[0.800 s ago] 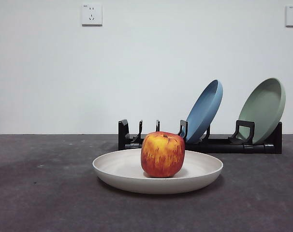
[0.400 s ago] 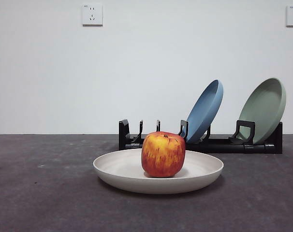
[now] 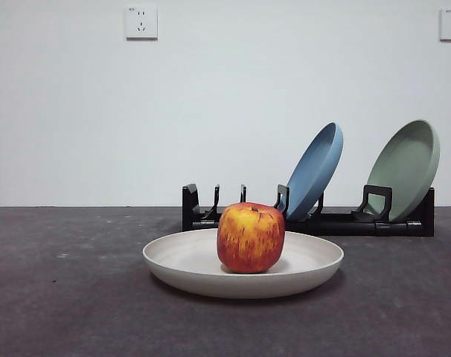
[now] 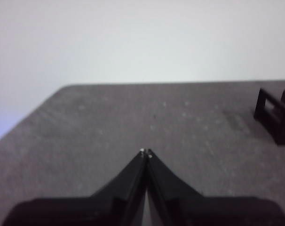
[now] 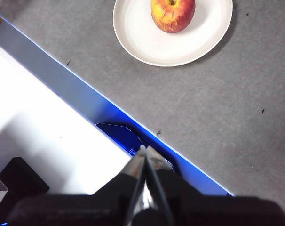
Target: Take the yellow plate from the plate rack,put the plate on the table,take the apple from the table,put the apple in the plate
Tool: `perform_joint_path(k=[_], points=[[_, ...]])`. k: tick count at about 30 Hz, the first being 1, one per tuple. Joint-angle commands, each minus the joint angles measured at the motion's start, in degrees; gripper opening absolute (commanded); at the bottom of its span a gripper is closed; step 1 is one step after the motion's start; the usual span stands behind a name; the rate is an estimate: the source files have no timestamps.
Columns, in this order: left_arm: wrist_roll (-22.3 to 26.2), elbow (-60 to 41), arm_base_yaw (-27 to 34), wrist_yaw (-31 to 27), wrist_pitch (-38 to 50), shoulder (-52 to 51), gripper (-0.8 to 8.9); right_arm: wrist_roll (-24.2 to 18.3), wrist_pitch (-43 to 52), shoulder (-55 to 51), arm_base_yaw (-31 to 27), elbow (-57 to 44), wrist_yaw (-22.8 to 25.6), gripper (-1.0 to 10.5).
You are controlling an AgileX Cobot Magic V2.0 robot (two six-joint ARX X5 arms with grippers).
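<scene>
The cream yellow plate (image 3: 210, 268) lies flat on the dark table (image 3: 62, 297), and the red-and-yellow apple (image 3: 250, 237) stands upright in its middle. Behind them runs the black plate rack (image 3: 337, 222). From the right wrist view, plate (image 5: 147, 42) and apple (image 5: 173, 14) lie well away from my right gripper (image 5: 143, 149), which is shut, empty, and over the table's edge. My left gripper (image 4: 146, 152) is shut on nothing above bare table, with one end of the rack (image 4: 274, 113) off to one side. Neither arm shows in the front view.
A blue plate (image 3: 315, 169) and a sage-green plate (image 3: 405, 167) lean in the rack's slots. A white wall with two sockets stands behind the table. Beyond the table's edge (image 5: 109, 103) is a white and blue surface.
</scene>
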Motion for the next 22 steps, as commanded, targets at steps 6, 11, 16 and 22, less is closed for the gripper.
perform_joint_path(k=[6,11,16,22], points=[[-2.51,-4.74,0.24,0.20,0.33,-3.30,-0.03,0.33,0.28,-0.07,0.15,-0.13,0.04,0.0],[-2.91,-4.76,0.24,0.26,-4.57,-3.30,-0.03,0.33,0.28,-0.09,0.15,-0.13,0.07,0.0],[-2.93,-4.76,0.20,0.39,-6.23,-3.30,-0.03,0.33,0.28,-0.07,0.15,-0.13,0.04,0.0],[-2.91,-4.76,0.20,0.33,-6.19,-3.28,-0.03,0.33,0.28,-0.09,0.15,-0.13,0.07,0.0]])
